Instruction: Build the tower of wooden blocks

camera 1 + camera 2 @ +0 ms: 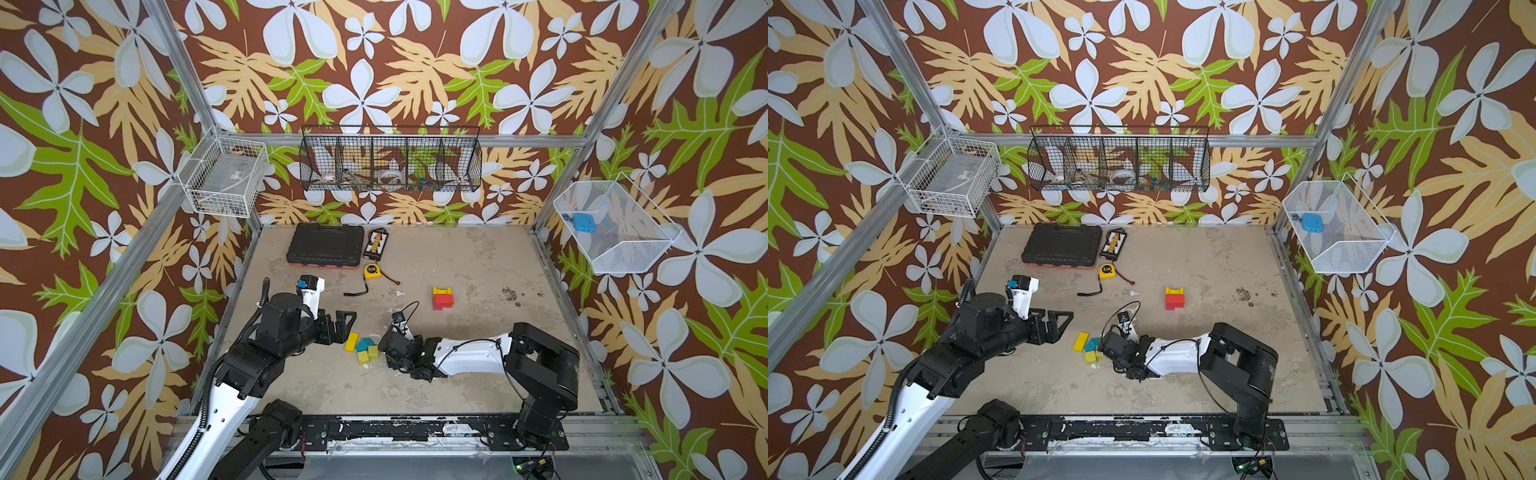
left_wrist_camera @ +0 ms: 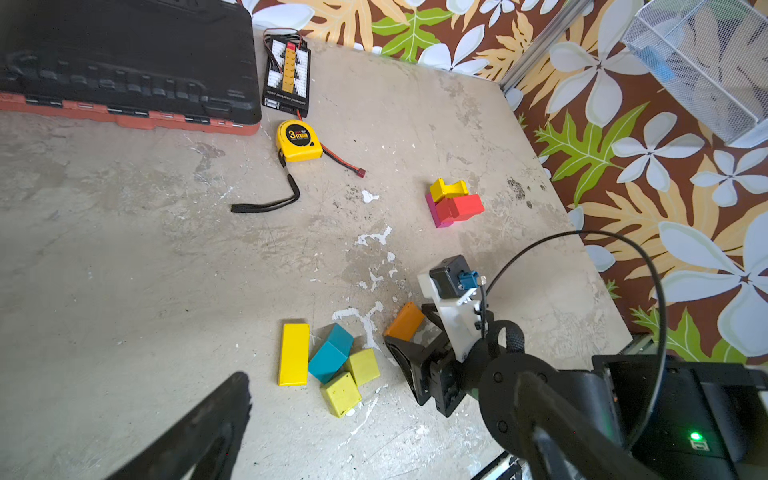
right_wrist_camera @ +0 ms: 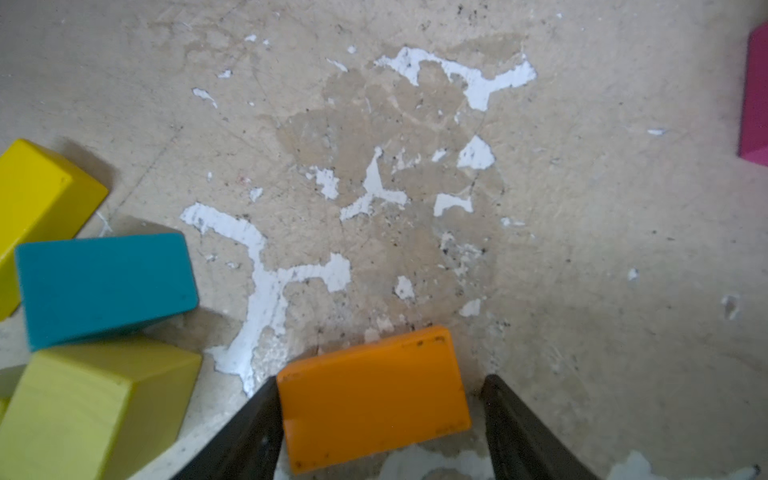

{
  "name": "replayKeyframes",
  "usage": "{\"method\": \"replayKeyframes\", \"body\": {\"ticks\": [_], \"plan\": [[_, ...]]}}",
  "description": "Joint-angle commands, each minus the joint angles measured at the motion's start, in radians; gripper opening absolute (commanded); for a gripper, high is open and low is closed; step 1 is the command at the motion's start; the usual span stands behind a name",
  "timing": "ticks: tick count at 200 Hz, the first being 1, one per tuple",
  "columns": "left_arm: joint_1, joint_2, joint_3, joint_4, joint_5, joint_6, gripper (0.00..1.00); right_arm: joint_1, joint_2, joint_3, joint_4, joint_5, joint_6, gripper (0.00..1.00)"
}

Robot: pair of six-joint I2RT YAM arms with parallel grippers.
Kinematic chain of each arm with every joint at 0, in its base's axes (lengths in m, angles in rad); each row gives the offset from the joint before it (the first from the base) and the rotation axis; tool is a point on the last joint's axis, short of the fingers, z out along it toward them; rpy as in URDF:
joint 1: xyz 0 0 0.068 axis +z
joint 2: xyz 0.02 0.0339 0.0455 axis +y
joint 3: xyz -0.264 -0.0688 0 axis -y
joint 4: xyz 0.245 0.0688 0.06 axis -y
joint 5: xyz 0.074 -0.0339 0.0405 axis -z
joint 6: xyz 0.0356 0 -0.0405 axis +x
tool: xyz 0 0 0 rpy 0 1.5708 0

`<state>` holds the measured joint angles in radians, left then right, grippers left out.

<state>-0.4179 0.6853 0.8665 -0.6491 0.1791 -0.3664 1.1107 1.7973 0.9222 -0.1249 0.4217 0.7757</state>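
Orange block (image 3: 374,399) loose between the right jaws

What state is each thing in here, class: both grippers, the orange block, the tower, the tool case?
left gripper: open, empty
right gripper: open, straddling the orange block
orange block: between the jaws, not yet clamped
tower: partly built, yellow arch on top
tool case: closed

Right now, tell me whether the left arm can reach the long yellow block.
Probably yes. The open left hand is well above and a little off the long yellow block, with nothing between them. The teal block lies on its far side, out of the way.
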Motion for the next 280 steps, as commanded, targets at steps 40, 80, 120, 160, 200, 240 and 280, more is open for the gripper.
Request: {"method": "replayKeyframes", "body": {"ticks": [40,80,120,160,200,240,280], "plan": [[0.001,-0.044,0.014,0.008,-0.035,-0.009,1.00,-0.002,0.104,0.101,-0.091,0.004,-0.043,0.67],[0.000,-0.055,0.014,0.010,-0.023,-0.003,1.00,-0.002,0.101,0.108,-0.117,0.028,-0.035,0.67],[0.001,-0.070,0.014,0.013,-0.013,0.002,1.00,-0.002,0.076,0.075,-0.097,0.041,-0.063,0.67],[0.000,-0.072,0.015,0.014,-0.015,0.001,1.00,-0.013,0.064,0.057,-0.079,0.035,-0.084,0.67],[0.001,-0.068,0.014,0.013,-0.016,0.000,1.00,-0.037,0.041,0.021,-0.060,0.023,-0.084,0.67],[0.001,-0.061,0.013,0.012,-0.015,0.000,1.00,-0.083,0.010,-0.025,-0.054,0.012,-0.067,0.68],[0.001,-0.071,0.014,0.012,-0.013,0.001,1.00,-0.106,-0.009,-0.056,-0.021,-0.027,-0.082,0.72]]}}
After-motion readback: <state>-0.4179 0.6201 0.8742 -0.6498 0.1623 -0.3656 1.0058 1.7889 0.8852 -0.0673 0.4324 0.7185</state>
